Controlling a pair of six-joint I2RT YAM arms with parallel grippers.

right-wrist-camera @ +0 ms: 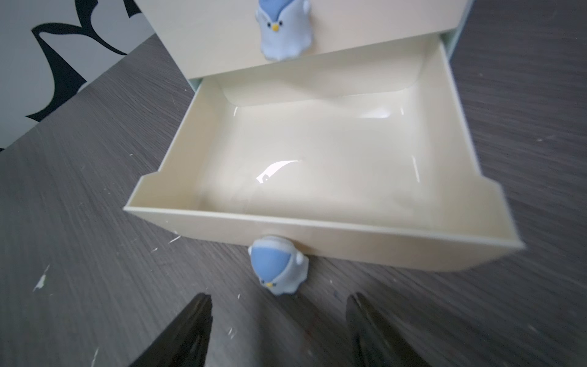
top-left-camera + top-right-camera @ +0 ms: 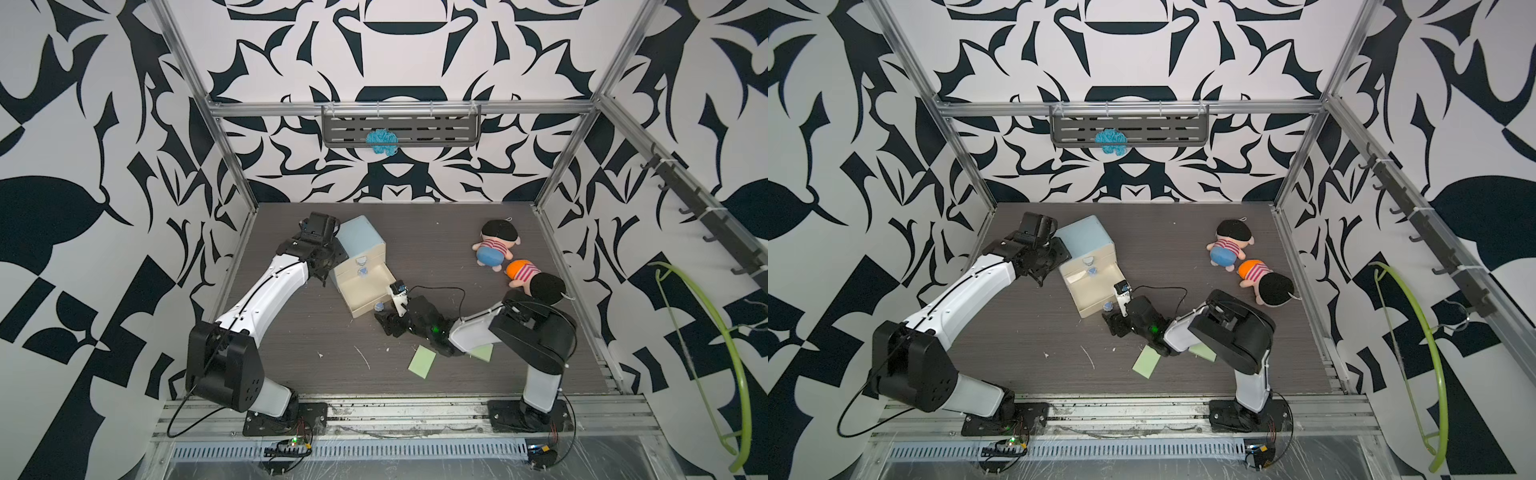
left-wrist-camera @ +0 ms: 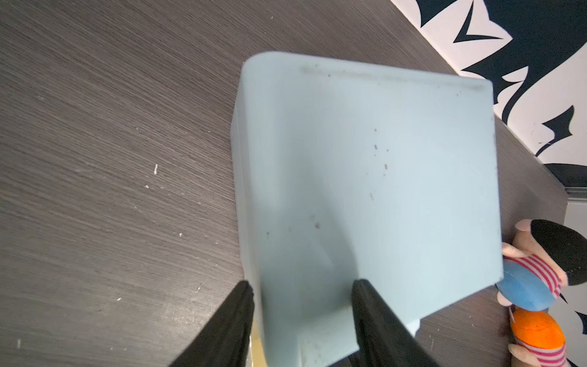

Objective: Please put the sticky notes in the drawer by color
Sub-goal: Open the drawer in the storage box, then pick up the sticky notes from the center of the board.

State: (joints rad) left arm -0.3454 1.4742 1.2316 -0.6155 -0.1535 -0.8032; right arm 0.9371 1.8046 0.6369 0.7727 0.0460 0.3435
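Note:
The drawer (image 2: 359, 239) (image 2: 1086, 237) is a pale blue chest with cream fronts, and its bottom tray (image 1: 317, 152) is pulled out and empty. My right gripper (image 1: 279, 297) (image 2: 386, 320) is open just in front of the tray's bluish knob (image 1: 278, 270), not touching it. My left gripper (image 3: 303, 283) is at the chest's left edge (image 3: 254, 190) near its front corner, its fingers open at the blue body. Two light green sticky notes lie on the table near the front. One (image 2: 422, 361) (image 2: 1146, 362) lies in the open; the other (image 2: 482, 352) (image 2: 1202, 352) is partly under my right arm.
Two plush dolls (image 2: 496, 247) (image 2: 536, 278) lie at the back right of the table. A grey shelf (image 2: 436, 124) on the back wall carries a blue yarn ball (image 2: 381, 141). A green hanger (image 2: 706, 353) and a hook rail hang on the right wall.

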